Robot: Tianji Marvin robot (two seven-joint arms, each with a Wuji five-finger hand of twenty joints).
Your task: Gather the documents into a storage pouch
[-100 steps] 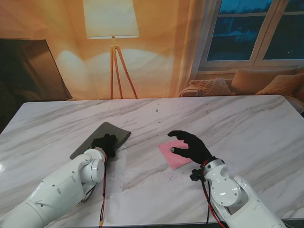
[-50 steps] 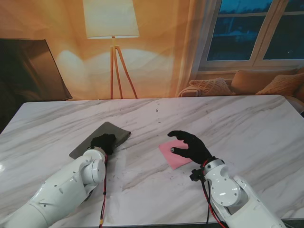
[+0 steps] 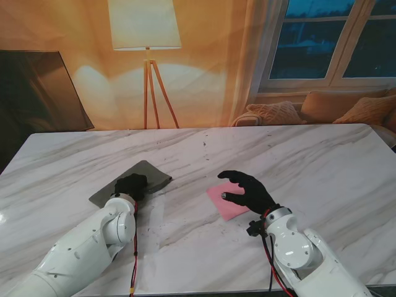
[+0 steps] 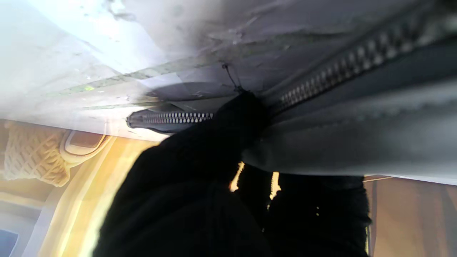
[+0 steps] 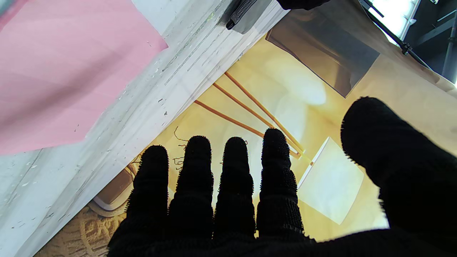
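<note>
**Pin the pouch mouth first, then go for the sheet**

Left hand down on the grey pouch, toward the left side of the marble table, closed on the pouch's near edge. From the left wrist: one dark fingertip pressed right against the zipper, soft grey fabric draped over the other fingers. Looks like a pinch grip on the cloth. Cannot tell from either view whether the zipper teeth are already parted under that fingertip or only lifted.

Right hand spread wide, holding nothing, hovering well above the pink document. Sheet flat on the marble, near the pouch but clearly apart from it. From the right wrist: four fingers straight, thumb far out, pink paper in view and untouched.

Likely step in hand: opening and steadying the pouch to receive the sheet.

- Grip the fabric beside the zipper, not the teeth themselves.
- Lift only the upper layer, leaving the lower layer flat on the table as a ramp.
- Hold the mouth turned toward the right hand, giving the paper a straight path in.
- Avoid dragging the whole pouch; limp cloth tends to bunch and close its own opening.
- For the sheet: press lightly and slide toward a free edge, or curl one corner up with a fingertip before pinching. Thin paper on smooth stone offers nothing to grab from above.
- Feed a corner in first, then the rest, keeping the sheet low and unfolded.
</note>
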